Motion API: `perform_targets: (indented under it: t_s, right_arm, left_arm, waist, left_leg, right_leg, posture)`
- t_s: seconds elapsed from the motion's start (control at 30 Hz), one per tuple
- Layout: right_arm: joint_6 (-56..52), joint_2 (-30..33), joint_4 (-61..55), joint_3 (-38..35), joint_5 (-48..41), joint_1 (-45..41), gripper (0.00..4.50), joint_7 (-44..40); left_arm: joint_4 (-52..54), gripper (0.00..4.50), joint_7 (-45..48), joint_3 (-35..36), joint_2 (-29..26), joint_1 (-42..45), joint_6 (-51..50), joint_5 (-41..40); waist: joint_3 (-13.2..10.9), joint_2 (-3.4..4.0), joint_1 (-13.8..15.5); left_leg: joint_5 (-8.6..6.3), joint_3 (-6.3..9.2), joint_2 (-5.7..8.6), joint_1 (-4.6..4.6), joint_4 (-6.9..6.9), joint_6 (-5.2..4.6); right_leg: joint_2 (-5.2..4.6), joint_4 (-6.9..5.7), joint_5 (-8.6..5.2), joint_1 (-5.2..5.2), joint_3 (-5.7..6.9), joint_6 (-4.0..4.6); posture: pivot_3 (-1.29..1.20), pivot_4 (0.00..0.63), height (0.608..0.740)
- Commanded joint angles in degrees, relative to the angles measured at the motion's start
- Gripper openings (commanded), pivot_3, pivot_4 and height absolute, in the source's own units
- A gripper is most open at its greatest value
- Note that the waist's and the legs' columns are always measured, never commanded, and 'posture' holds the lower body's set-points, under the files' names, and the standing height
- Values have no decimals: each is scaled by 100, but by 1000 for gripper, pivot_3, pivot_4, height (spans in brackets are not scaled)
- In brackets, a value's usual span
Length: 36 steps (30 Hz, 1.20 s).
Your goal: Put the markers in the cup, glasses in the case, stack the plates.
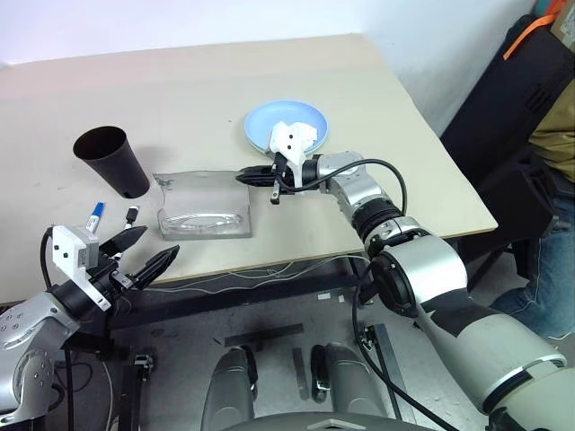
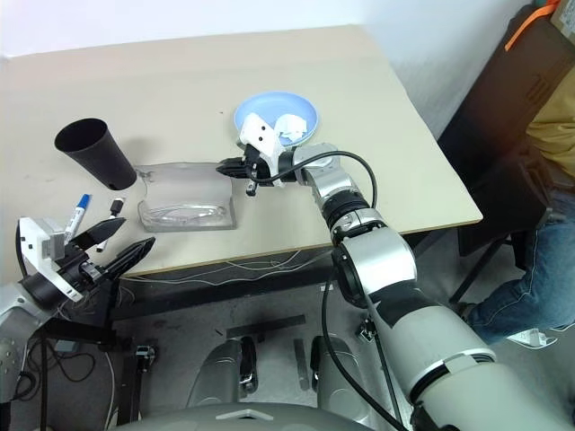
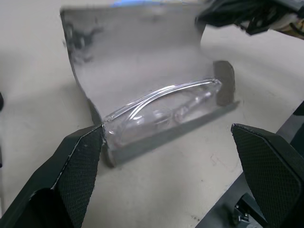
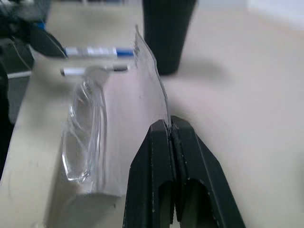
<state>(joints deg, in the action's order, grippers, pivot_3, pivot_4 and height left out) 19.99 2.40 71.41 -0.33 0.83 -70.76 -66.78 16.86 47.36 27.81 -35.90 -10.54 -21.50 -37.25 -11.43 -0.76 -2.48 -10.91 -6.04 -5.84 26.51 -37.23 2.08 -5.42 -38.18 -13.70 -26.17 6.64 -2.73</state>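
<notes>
The case [image 1: 205, 205] lies open on the table [image 1: 180, 99], near its front edge, with the lid standing raised at the far side. The glasses [image 3: 166, 107] are seen lying in the case's lower half, folded, along its length. The right gripper [image 4: 170, 127] is held level at the lid's far right corner, pointing left, its fingers pressed together, the lid's edge pinched between them. The left gripper [image 1: 142, 253] is held off the front edge of the table, to the left of the case, its jaws spread wide with nothing between them. The cup [image 1: 112, 160] stands upright to the left of the case, well back from the front edge. The two markers lie side by side between the cup and the front edge, the blue-capped one [image 1: 93, 216] on the left and the black-capped one [image 1: 132, 214] just beside the case. A blue plate [image 1: 287, 121] is seen behind the right gripper, with a white tissue [image 2: 291, 127] on it.
</notes>
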Motion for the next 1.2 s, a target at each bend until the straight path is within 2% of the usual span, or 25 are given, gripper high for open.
perform_targets:
  t_s: [0.03,0.17,0.37,0.5,0.7,0.87,1.0,1.13,1.2]
  right_arm:
    - [444,37,-318,-56,-166,78,20,-113]
    - [361,66,-253,263,159,144,20,60]
    - [611,30,-174,493,429,221,20,776]
    - [941,14,-125,585,597,242,20,1384]
    - [1433,29,-158,692,721,326,20,1666]
    - [1650,-30,-172,702,690,361,20,1572]
    - [1516,-61,-241,828,692,499,20,981]
    - [1489,-49,-284,973,843,602,926,1115]
    - [1494,-51,-314,972,780,641,1616,1055]
  left_arm:
    - [50,4500,32,74,-72,28,119,10]
    - [36,4500,33,57,-54,43,117,28]
    - [-4,4500,38,10,-49,101,117,46]
    - [-7,4500,50,13,-49,102,119,50]
    - [10,4500,51,33,-42,71,124,59]
    - [0,4500,52,18,-28,65,154,71]
    - [-4,4500,39,-13,-10,67,166,76]
    - [8,4500,30,-9,3,66,143,46]
    - [18,4500,26,6,6,63,129,21]
  waist:
    - [0,0,2]
    - [0,0,-2]
    - [0,0,-3]
    - [0,0,-3]
    - [0,0,-6]
    - [0,0,-4]
    - [0,0,-6]
    - [0,0,-4]
    - [0,0,-3]
  left_leg:
    - [0,0,0,0,-1,0]
    - [1,0,0,-2,-1,2]
    - [1,1,-1,-7,-1,3]
    - [1,1,-1,-7,0,3]
    - [2,0,0,-6,0,3]
    - [2,0,-1,-6,0,4]
    - [2,1,-1,-8,0,3]
    - [2,1,-1,-8,-1,3]
    - [3,1,-1,-7,-1,4]
  right_leg:
    - [0,0,0,0,0,0]
    - [-1,-2,0,0,0,1]
    - [-1,-1,0,6,0,1]
    - [0,-1,0,5,0,1]
    - [0,-2,0,3,-2,1]
    - [0,-2,0,5,-1,1]
    - [1,-2,0,6,-1,1]
    - [1,-2,0,7,-2,1]
    - [1,-3,0,7,-1,1]
  posture:
    - [0,150,706]
    - [0,150,706]
    - [0,150,706]
    - [0,150,706]
    - [0,150,706]
    - [0,150,706]
    - [0,150,706]
    - [0,150,706]
    - [0,150,706]
